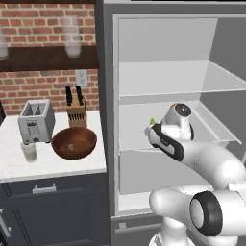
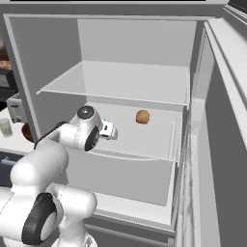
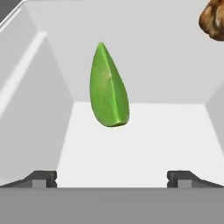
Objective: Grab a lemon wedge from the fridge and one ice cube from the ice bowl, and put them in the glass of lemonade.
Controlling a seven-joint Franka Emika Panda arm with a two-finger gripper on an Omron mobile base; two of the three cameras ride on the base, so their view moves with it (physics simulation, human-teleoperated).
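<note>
My end effector (image 3: 112, 177) stood spread wide and empty, reaching into the fridge (image 1: 168, 57) at its middle shelf (image 2: 144, 137). The lemon wedge (image 3: 108, 86) lay straight ahead of me on that shelf, centred between my fingertips (image 3: 43, 177) but beyond them, not touching. Its long axis ran upright in my hand view, tapered tip pointing up, blunt end down. A brown lump (image 2: 142, 116) sat off to the right.

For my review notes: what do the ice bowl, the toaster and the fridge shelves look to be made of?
The ice bowl looks like wood: reddish-brown with a soft sheen, though no grain is clear. The toaster looks like brushed or matte metal: light grey casing with a dark base. The fridge shelves look like white plastic or frosted glass: flat, pale, slightly see-through at the edges. The rendering leaves that open.
</note>
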